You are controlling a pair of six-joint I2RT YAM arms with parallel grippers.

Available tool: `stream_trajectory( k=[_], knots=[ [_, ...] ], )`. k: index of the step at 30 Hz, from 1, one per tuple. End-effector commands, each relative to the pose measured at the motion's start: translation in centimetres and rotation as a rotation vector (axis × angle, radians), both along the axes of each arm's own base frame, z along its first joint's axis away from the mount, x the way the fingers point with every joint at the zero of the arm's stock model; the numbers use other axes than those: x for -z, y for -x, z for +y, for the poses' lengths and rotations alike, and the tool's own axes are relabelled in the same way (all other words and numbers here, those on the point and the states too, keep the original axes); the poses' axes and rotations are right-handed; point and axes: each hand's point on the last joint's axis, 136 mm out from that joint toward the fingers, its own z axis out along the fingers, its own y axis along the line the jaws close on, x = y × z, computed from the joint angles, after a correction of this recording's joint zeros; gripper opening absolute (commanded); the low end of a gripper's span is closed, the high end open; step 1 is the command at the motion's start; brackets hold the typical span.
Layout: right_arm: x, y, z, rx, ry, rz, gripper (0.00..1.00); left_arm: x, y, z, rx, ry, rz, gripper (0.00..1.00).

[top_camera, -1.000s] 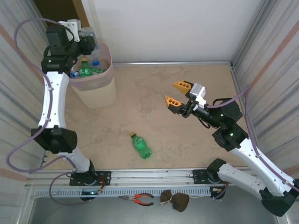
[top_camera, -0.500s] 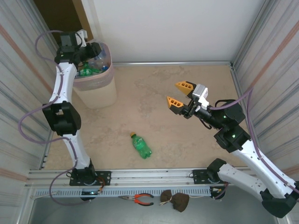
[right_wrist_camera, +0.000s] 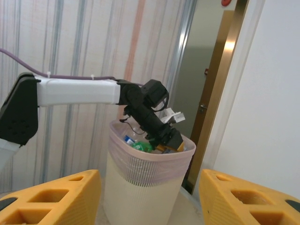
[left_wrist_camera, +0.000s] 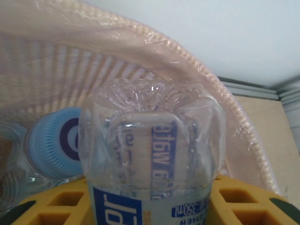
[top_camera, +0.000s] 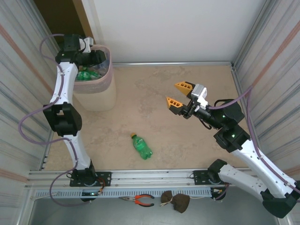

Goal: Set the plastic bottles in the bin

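At the far left, the left arm had folded its elbow back over the past second and brought the left gripper [top_camera: 96, 57] from the rear of the bin [top_camera: 101, 96] to a spot right over its mouth. In the left wrist view a clear water bottle [left_wrist_camera: 150, 154] with a blue label sat between the yellow fingers [left_wrist_camera: 239, 201], its base pointing into the bin and the pink liner [left_wrist_camera: 225, 108] curving just behind it. The fingers flanked the bottle closely, but I could not tell whether they were pinching it or had begun to let go. A blue cap [left_wrist_camera: 54, 143] and some green bottles [top_camera: 84, 74] already lay inside the bin. I judged that this bottle was at the point of release and needed only a clean drop.

Near the middle of the table [top_camera: 154, 79], one green bottle [top_camera: 141, 146] lay on its side exactly where it had been, well apart from the bin and from both grippers. It looked like the last one waiting.

To the right, the right gripper [top_camera: 172, 93] had hardly moved. It hung above the table with its orange fingers [right_wrist_camera: 51, 197] spread and nothing between them, facing the bin. It looked the better placed to fetch the green bottle.
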Motion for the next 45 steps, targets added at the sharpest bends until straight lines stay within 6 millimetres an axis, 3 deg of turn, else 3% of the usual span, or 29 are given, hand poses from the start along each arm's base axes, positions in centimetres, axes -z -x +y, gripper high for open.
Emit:
stream_trajectory(
  k=[1,3,6,12,16,19,24,30,38,39,40,45],
  knots=[
    [-1.0,0.8,-0.1,-0.02,-0.019,-0.016,0.57,2.5,0.7,0.1,0.018,-0.016,0.101,0.5],
    [-1.1,0.8,-0.2,-0.019,-0.022,-0.018,0.57,2.9,0.4,0.4,0.011,-0.023,0.108,0.55],
    [-1.3,1.0,-0.5,-0.016,-0.026,-0.021,0.57,1.7,0.1,0.5,0.003,-0.03,0.083,0.64],
    [-1.4,1.3,-0.8,-0.011,-0.031,-0.024,0.57,-4.4,1.0,1.0,-0.031,-0.059,-0.071,0.77],
    [-1.4,1.3,-0.8,-0.013,-0.032,-0.022,0.57,-7.7,1.8,1.0,-0.041,-0.058,-0.148,0.79],
    [-1.3,1.3,-0.7,-0.015,-0.033,-0.019,0.57,-9.3,2.1,0.6,-0.025,-0.035,-0.187,0.77],
    [-1.3,1.3,-0.7,-0.017,-0.036,-0.02,0.57,-10.0,1.6,-1.2,0.038,0.019,-0.217,0.53],
    [-1.4,1.4,-0.9,-0.011,-0.038,-0.022,0.56,-8.1,0.1,-2.6,0.092,0.059,-0.189,0.36],
    [-1.1,1.4,-1.0,-0.006,-0.038,-0.016,0.56,-0.9,-1.3,-1.8,0.069,0.051,-0.024,0.3],
    [-1.0,1.3,-1.0,-0.004,-0.037,-0.014,0.56,1.1,-1.7,-1.7,0.064,0.051,0.017,0.3],
    [-1.1,1.4,-1.1,-0.003,-0.039,-0.016,0.57,1.9,-1.7,-1.5,0.059,0.046,0.031,0.29],
    [-1.1,1.5,-1.0,-0.006,-0.039,-0.016,0.57,3.6,-1.9,-0.9,0.038,0.044,0.056,0.29]
  ],
)
